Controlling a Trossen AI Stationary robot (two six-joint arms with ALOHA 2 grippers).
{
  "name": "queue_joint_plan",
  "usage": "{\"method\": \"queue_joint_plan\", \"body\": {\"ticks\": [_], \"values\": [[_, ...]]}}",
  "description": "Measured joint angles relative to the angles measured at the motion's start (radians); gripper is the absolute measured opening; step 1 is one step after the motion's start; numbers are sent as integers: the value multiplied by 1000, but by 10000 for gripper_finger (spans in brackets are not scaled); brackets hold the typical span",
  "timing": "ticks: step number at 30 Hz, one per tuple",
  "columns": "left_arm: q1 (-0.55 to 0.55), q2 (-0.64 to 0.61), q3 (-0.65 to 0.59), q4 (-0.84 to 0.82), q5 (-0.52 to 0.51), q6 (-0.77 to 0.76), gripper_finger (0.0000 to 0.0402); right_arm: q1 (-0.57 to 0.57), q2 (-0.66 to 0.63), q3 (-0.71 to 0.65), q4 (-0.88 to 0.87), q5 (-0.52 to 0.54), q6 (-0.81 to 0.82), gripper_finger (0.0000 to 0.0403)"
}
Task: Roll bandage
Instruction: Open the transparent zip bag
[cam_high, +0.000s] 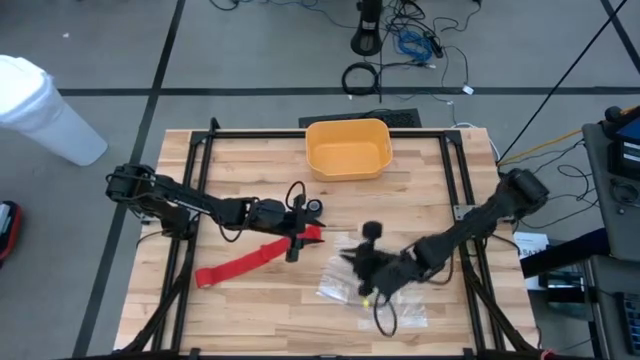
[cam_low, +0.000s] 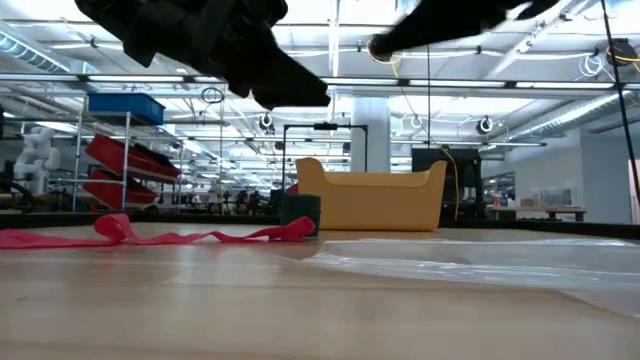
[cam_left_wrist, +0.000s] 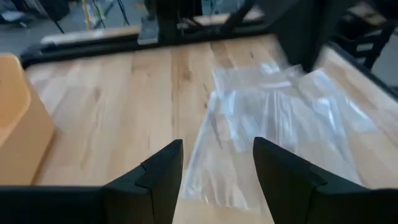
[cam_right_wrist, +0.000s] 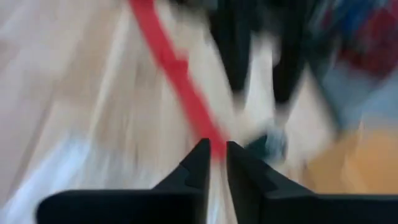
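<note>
Bandage (cam_high: 255, 259): flat red strip on the wooden table (cam_high: 250, 160), running from centre toward 8 o'clock. Left gripper (cam_high: 297, 238): above the strip's centre end, fingers spread, empty. Right gripper (cam_right_wrist: 215, 163): over the clear plastic bag (cam_high: 345, 282) at 5 o'clock, fingers nearly together, holding nothing. Yellow bin (cam_high: 348, 148): 12 o'clock.

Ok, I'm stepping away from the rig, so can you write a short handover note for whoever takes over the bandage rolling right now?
Left gripper: open, holding nothing, above the right end of the bandage.
Right gripper: fingers nearly together, nothing seen between them, over the plastic bag.
Bandage: lying flat and unrolled on the table, slanting from front left up toward the centre.
Yellow bin: at the back edge.
Done: no rolling visible.
Left: grip an end and roll the whole strip.
</note>
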Motion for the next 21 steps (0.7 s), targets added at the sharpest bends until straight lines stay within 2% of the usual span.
{"method": "queue_joint_plan", "body": {"ticks": [3, 5, 6, 8, 13, 17, 21], "values": [[-5, 0, 0, 15, 0, 0, 201, -41, -84, -4, -383, -95, 318, 71], [-7, 0, 0, 10, 0, 0, 201, -51, -120, -34, -529, -110, 466, 97], [-7, 0, 0, 11, 0, 0, 201, -53, -138, -62, -549, -111, 509, 111], [-7, 0, 0, 12, 0, 0, 201, -54, -160, -122, -519, -160, 558, 139], [-4, 0, 0, 65, -12, 1, 201, -60, -154, -242, -383, -418, 625, 205], [-3, 0, 0, 87, -13, 11, 201, -57, -139, -308, -282, -432, 605, 228], [-2, 0, 0, 90, -16, 26, 201, -85, -129, -365, -216, -448, 595, 221]]}}
